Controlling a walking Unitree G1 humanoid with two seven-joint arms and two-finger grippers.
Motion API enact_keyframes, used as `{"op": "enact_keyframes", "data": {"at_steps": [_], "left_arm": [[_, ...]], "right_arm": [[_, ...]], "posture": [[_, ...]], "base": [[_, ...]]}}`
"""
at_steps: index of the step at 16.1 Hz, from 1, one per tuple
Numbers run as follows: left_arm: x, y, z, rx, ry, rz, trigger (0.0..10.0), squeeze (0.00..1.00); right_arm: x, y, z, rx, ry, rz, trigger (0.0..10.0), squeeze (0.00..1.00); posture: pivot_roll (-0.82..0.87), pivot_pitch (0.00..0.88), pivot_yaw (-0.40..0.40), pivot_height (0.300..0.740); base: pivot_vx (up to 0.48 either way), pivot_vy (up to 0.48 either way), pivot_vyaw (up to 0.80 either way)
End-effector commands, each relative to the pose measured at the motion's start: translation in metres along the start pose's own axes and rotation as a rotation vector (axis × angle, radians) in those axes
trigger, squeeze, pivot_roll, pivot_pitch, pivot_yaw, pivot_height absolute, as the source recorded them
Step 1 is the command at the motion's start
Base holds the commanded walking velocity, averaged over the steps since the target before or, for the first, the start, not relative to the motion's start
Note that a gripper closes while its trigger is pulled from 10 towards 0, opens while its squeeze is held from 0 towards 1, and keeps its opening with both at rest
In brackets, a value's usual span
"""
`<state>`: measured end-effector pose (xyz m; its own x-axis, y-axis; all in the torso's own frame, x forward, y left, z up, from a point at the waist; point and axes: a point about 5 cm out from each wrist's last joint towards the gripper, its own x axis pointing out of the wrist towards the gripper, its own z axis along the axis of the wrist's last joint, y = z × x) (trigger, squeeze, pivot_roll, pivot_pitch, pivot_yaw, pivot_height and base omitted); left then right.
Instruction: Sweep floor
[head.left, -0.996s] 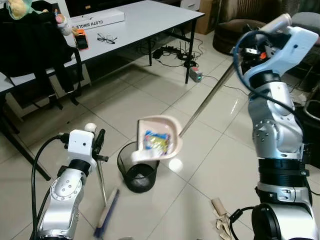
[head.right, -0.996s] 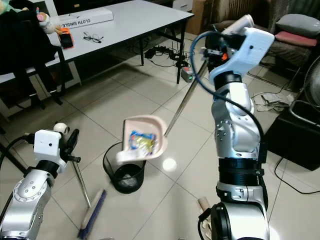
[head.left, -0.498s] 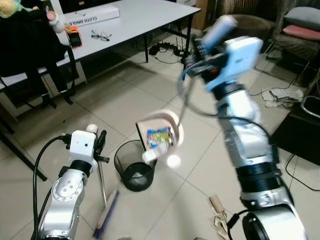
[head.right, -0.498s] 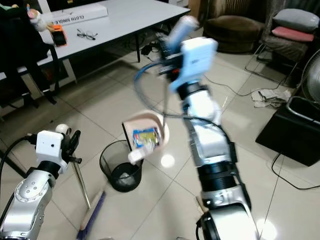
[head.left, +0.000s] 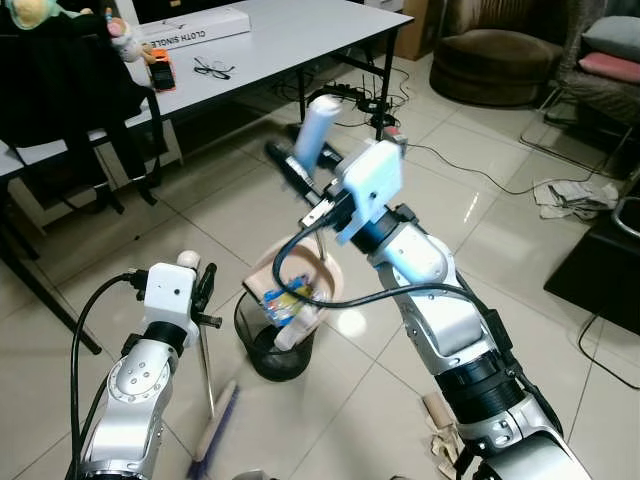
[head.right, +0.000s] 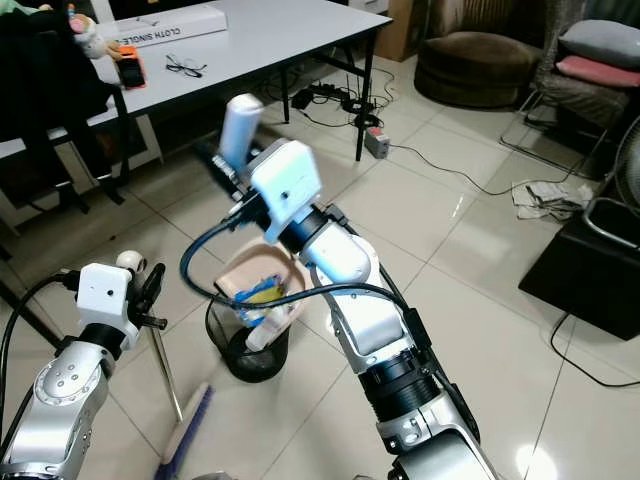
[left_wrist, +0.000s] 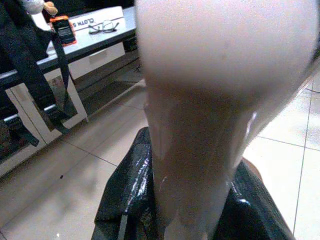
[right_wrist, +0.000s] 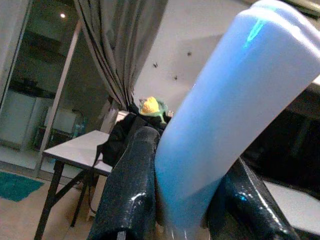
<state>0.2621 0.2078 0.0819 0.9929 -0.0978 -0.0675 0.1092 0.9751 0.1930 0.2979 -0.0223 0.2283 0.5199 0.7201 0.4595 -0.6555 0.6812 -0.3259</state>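
My right gripper (head.left: 300, 165) is shut on the pale blue grip of the dustpan handle (right_wrist: 225, 100), high above the floor in the middle of the scene. The cream dustpan (head.left: 305, 272) hangs tilted over the black mesh bin (head.left: 272, 352). A colourful wrapper (head.left: 288, 296) and a white piece (head.left: 293, 330) lie at the pan's low edge, right at the bin's mouth. My left gripper (head.left: 203, 292) is shut on the broom handle (left_wrist: 190, 150), holding it upright left of the bin. The blue broom head (head.left: 215, 435) rests on the tiles.
A white table (head.left: 300, 40) with a box, glasses and an orange phone stands behind, with a black backpack on it at the far left. Cables and a power strip (head.left: 350, 103) lie under the table. Paper scraps (head.left: 440, 430) lie by my right leg.
My right arm has swung across to the left and the dustpan has tipped down over the bin, so the litter has slid to its lower edge. The left arm and broom have stayed put.
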Motion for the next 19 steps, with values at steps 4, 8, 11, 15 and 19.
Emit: {"op": "enact_keyframes", "data": {"at_steps": [4, 8, 11, 15, 19], "left_arm": [[0.005, 0.0, 0.006, 0.022, -0.028, 0.002, 10.0, 0.0], [0.005, -0.001, 0.006, 0.026, -0.027, -0.004, 10.0, 0.0], [0.006, -0.002, 0.006, 0.029, -0.025, -0.024, 10.0, 0.0], [0.01, -0.006, 0.006, 0.018, -0.028, -0.039, 10.0, 0.0], [0.013, -0.016, 0.006, 0.041, -0.036, -0.066, 10.0, 0.0]], "right_arm": [[0.003, -0.003, 0.017, -0.08, -0.09, 0.026, 10.0, 0.0], [0.003, -0.015, 0.022, -0.135, -0.117, -0.018, 10.0, 0.0], [-0.019, -0.097, 0.056, -0.176, -0.239, -0.538, 10.0, 0.0], [-0.059, -0.142, 0.051, -0.247, -0.101, -0.765, 10.0, 0.0], [-0.111, -0.144, -0.01, -0.274, 0.364, -0.925, 10.0, 0.0]], "posture": [[-0.02, 0.001, 0.031, 0.74], [-0.03, 0.002, 0.03, 0.74], [-0.02, 0.003, 0.027, 0.74], [-0.04, 0.0, 0.025, 0.74], [-0.06, 0.0, 0.007, 0.74]], "base": [[0.0, 0.0, 0.0], [0.0, 0.0, 0.0], [0.0, 0.0, 0.0], [0.0, 0.0, 0.0], [0.0, 0.0, 0.0]]}}
